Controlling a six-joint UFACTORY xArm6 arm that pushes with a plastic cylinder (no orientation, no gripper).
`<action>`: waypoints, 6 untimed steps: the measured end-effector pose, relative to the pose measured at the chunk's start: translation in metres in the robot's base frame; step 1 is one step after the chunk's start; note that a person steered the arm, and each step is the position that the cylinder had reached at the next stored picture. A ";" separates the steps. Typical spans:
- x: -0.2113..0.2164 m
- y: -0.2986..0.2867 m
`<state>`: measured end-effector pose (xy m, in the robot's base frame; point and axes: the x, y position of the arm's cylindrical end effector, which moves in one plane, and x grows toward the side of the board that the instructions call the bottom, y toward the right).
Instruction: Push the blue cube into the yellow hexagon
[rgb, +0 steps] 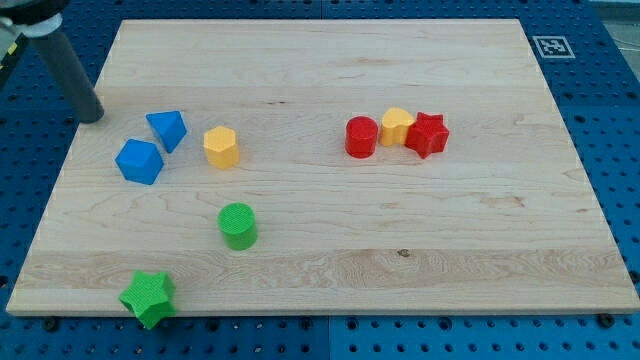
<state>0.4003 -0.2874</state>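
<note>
The blue cube (139, 161) sits near the board's left edge. A blue triangular block (166, 129) lies just up and right of it, almost touching. The yellow hexagon (221, 147) stands to the right of both blue blocks, a short gap from the triangular one. My tip (92, 116) rests at the board's left edge, up and left of the blue cube and left of the triangular block, touching neither.
A red cylinder (361, 136), a second yellow block (397, 125) and a red star (427, 134) cluster right of centre. A green cylinder (237, 225) stands below the hexagon. A green star (148, 297) sits at the bottom left edge of the wooden board (330, 270).
</note>
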 end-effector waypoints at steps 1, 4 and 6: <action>0.043 0.005; 0.075 0.118; 0.062 0.114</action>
